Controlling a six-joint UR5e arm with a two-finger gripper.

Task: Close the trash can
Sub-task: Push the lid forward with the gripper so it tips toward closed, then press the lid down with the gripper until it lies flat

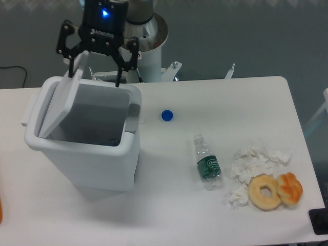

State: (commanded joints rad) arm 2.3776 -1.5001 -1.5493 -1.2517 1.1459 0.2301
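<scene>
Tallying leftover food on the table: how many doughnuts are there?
1, near the table's right front corner: a plain ring doughnut, touching a golden-brown bread roll to its right. Tissues could hide more.

one fixed camera: you look steeply down from high above the table's (169, 205) front edge, toward the arm's base (141, 36).

White table (169, 205) bears trash can (87, 159), bottle (207, 163), cap (166, 115), tissues (251, 166), donut, bread roll.

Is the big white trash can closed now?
Not yet. The trash can is partly open: its lid slants over the opening, gap showing, under the open gripper.
</scene>
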